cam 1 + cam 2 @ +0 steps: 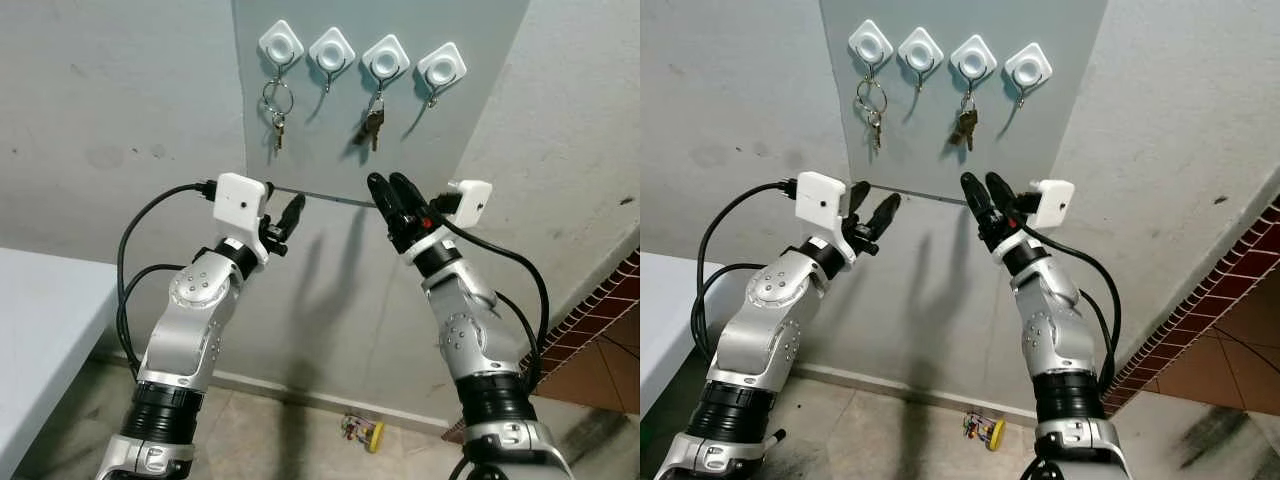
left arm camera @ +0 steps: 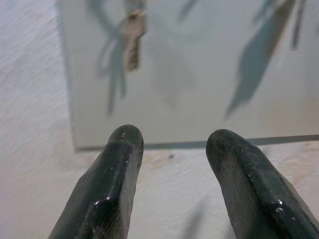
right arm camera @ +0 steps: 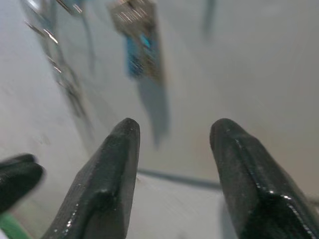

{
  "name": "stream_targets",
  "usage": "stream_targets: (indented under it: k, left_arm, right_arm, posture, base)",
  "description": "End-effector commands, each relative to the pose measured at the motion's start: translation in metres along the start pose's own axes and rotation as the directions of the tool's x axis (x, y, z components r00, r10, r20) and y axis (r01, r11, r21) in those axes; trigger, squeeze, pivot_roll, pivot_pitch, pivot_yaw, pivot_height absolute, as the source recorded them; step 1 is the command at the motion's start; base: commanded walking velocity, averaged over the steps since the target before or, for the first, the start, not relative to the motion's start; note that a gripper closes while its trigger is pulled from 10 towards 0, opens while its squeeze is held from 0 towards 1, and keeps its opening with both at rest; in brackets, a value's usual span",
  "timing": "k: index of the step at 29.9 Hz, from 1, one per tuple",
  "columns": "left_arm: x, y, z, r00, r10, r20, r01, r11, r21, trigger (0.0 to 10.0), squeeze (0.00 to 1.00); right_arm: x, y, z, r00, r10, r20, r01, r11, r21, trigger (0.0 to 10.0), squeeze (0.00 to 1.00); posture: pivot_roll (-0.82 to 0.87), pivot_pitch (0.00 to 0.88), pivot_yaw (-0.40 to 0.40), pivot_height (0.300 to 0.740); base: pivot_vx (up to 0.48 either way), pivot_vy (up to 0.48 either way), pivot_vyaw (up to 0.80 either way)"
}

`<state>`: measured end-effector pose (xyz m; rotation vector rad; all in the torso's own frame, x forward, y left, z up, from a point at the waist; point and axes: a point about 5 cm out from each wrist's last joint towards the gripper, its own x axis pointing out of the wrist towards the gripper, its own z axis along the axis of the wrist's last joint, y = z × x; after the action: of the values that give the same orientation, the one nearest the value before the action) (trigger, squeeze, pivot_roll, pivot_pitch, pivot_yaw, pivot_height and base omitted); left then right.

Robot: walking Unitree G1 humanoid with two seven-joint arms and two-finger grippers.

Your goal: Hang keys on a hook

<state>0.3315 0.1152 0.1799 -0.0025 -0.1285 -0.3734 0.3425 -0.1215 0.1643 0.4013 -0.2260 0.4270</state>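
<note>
Hovering just below the grey wall panel (image 1: pixel 400 100), both arms are raised with nothing held: the left pincer (image 1: pixel 285 222) has its fingers spread and empty, and the right pincer (image 1: pixel 397 200) is likewise released, fingers apart. Four white hooks run along the panel; the far-left hook (image 1: pixel 281 46) carries a ring of keys (image 1: pixel 278 110), the third hook (image 1: pixel 385 58) a second bunch of keys (image 1: pixel 374 123), while the second hook (image 1: pixel 331 48) and the far-right hook (image 1: pixel 441 68) are bare. By my reading the hanging looks done, so the main risk from here is a raised finger brushing a dangling bunch and knocking it off, since the right pincer sits close under the third hook. A small colourful object (image 1: pixel 362 430) lies on the floor by the wall base; I cannot tell what it is. A pale counter (image 1: pixel 40 320) edge stands at the left, well apart.
</note>
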Motion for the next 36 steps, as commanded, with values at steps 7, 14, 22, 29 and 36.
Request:
stream_targets:
  k: [7,14,22,29,36]
  left_arm:
    - [-0.009,0.017,-0.020,0.988,0.148,-0.033,-0.150,0.985,-0.080,10.0,0.00]
    - [-0.019,0.015,-0.026,0.989,0.142,-0.037,-0.147,0.974,-0.174,10.0,0.00]
    - [-0.038,0.008,-0.030,0.992,0.123,-0.011,-0.123,0.979,-0.164,10.0,0.00]
    - [-0.048,0.021,-0.038,0.980,0.197,-0.038,-0.201,0.963,-0.179,10.0,0.00]
    - [-0.044,0.026,-0.032,0.982,0.186,-0.018,-0.186,0.974,-0.131,10.0,0.00]
  right_arm:
    - [-0.023,-0.018,-0.005,0.986,-0.167,-0.023,0.161,0.975,-0.155,10.0,1.00]
    - [-0.049,-0.025,-0.006,0.955,-0.295,-0.031,0.274,0.918,-0.285,10.0,1.00]
    - [-0.072,-0.009,-0.005,0.951,-0.308,-0.015,0.285,0.896,-0.340,10.0,0.00]
    - [-0.085,-0.013,-0.015,0.941,-0.335,-0.045,0.291,0.870,-0.397,10.0,0.00]
    - [-0.079,-0.014,-0.009,0.939,-0.343,-0.040,0.291,0.848,-0.443,10.0,0.00]
  posture:
    - [-0.08,0.000,-0.065,0.740]
    - [-0.10,0.000,-0.054,0.740]
    - [-0.11,0.000,-0.039,0.740]
    - [-0.11,0.000,-0.036,0.740]
    - [-0.10,0.000,-0.033,0.740]
  base:
    - [0.000,0.000,0.00]
    - [0.000,0.000,0.00]
    - [0.000,0.000,0.00]
    - [0.000,0.000,0.00]
    - [0.000,0.000,0.23]
